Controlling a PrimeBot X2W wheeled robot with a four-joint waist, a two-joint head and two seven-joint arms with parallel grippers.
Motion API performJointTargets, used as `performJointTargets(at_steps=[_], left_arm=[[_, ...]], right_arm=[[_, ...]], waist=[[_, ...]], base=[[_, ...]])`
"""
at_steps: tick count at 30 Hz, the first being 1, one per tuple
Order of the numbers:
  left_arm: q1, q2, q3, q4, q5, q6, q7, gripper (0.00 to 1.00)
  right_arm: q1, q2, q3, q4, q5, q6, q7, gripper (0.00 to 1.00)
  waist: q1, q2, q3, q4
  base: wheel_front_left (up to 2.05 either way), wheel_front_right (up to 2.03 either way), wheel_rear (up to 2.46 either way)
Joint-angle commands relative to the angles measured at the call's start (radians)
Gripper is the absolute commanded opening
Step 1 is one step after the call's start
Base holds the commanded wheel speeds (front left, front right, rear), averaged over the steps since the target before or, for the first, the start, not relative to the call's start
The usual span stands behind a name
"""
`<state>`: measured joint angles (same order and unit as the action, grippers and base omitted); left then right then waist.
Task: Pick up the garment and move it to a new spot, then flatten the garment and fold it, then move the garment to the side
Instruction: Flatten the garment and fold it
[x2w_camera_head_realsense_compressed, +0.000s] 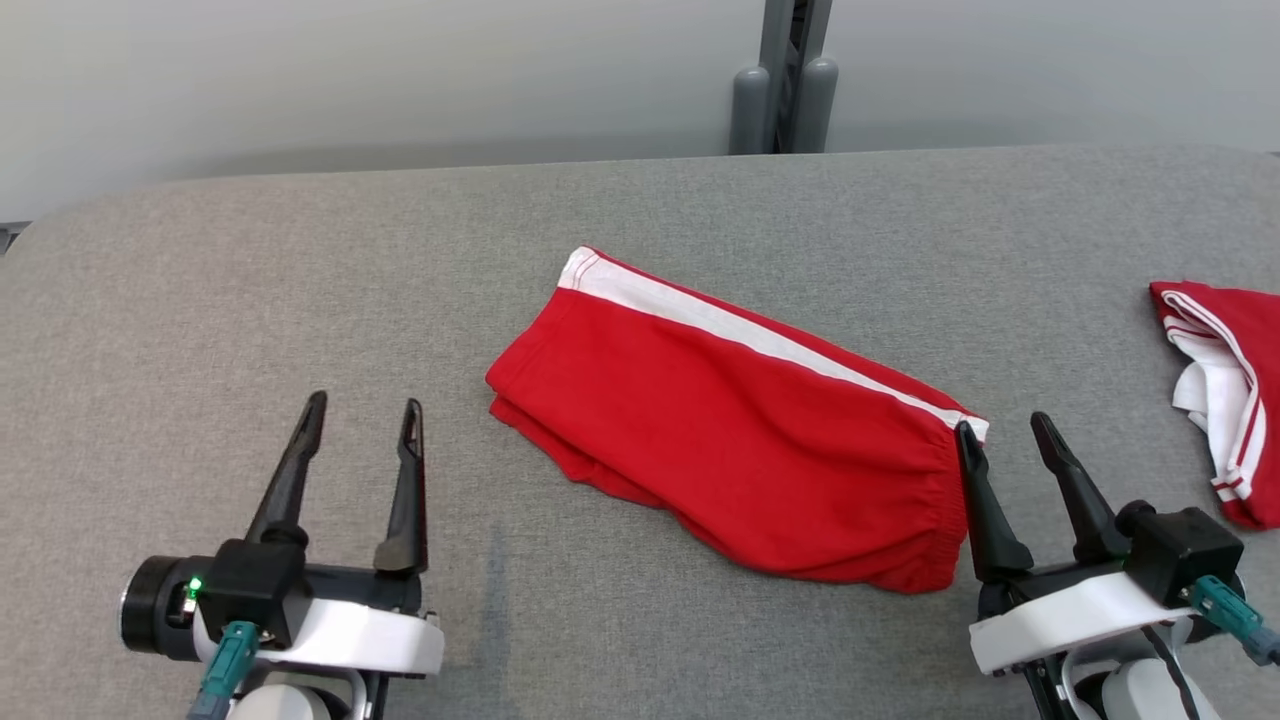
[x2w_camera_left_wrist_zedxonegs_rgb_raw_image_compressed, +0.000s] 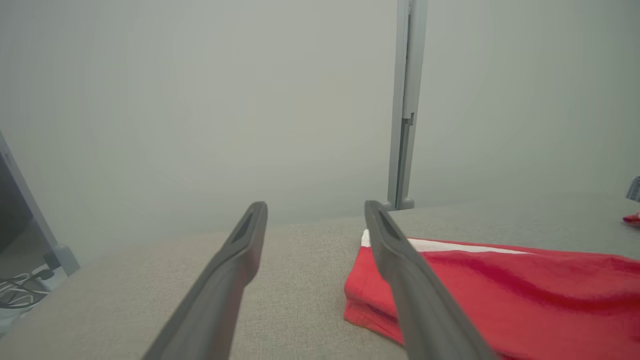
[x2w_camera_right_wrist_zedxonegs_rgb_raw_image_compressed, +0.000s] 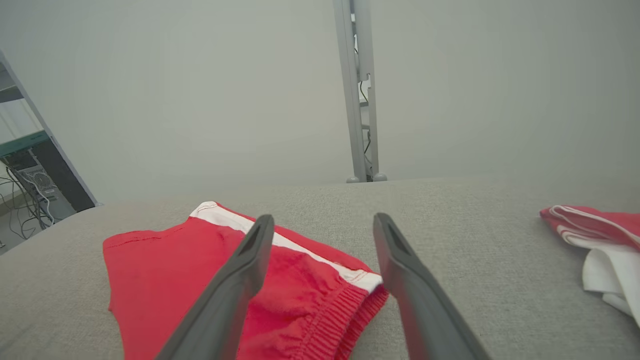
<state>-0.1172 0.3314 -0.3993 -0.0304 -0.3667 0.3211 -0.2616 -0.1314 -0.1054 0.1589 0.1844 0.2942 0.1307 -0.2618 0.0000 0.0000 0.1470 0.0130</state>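
Two claws, both mine, both spread wide with nothing between the fingers. My left claw (x2w_camera_head_realsense_compressed: 365, 402) hangs over bare surface at the near left, apart from the garment's leg end. My right claw (x2w_camera_head_realsense_compressed: 1002, 424) sits at the near right, its inner fingertip right at the waistband corner; I cannot tell whether it touches the fabric.

The garment (x2w_camera_head_realsense_compressed: 730, 450) lies in the middle of the grey cloth surface (x2w_camera_head_realsense_compressed: 300, 280), angled so that one end points to the far left and the other to the near right. It is a pair of red shorts, folded over on itself so that two layers show along the near edge. A white stripe (x2w_camera_head_realsense_compressed: 760, 335) runs the whole length of the far edge. The waistband (x2w_camera_head_realsense_compressed: 945, 500) is gathered and puckered with elastic, while the rest is a soft, matte knit with a few shallow wrinkles.

The surface beneath is a coarse woven grey with rounded corners. A second red piece (x2w_camera_head_realsense_compressed: 1215, 390), trimmed with white stripes and showing white lining, lies bunched at the far right edge. Behind stands a grey post (x2w_camera_head_realsense_compressed: 785, 80) against a pale wall (x2w_camera_head_realsense_compressed: 400, 80).
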Motion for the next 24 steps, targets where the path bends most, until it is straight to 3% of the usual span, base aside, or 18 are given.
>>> performJointTargets(at_steps=[1, 4, 10, 17, 24], left_arm=[[0.013, -0.021, 0.023, 0.006, 0.020, -0.024, -0.003, 1.00], [0.027, -0.079, 0.078, 0.030, 0.069, -0.090, -0.003, 1.00], [0.006, -0.121, 0.149, 0.056, 0.127, -0.175, -0.003, 1.00], [0.008, -0.159, 0.204, 0.066, 0.183, -0.233, -0.003, 1.00], [0.012, -0.201, 0.243, 0.080, 0.223, -0.278, -0.003, 1.00]], right_arm=[[0.011, 0.000, -0.009, 0.020, 0.007, 0.000, -0.005, 1.00], [0.009, 0.011, 0.004, 0.069, 0.047, 0.000, -0.005, 1.00], [-0.005, 0.019, -0.010, 0.160, 0.072, 0.000, 0.002, 1.00], [-0.024, 0.041, -0.033, 0.281, 0.131, 0.000, 0.023, 1.00], [-0.057, 0.052, 0.010, 0.354, 0.328, 0.000, 0.060, 1.00]], waist=[[0.0000, 0.0000, 0.003, 0.008], [0.0000, 0.0000, 0.009, 0.022], [0.0000, 0.0000, 0.022, 0.041], [0.0000, 0.0000, 0.027, 0.053], [0.0000, 0.0000, 0.034, 0.061]], base=[[0.00, 0.00, 0.00], [0.00, 0.00, 0.00], [0.00, 0.00, 0.00], [0.00, 0.00, 0.00], [0.00, 0.00, 0.00]])
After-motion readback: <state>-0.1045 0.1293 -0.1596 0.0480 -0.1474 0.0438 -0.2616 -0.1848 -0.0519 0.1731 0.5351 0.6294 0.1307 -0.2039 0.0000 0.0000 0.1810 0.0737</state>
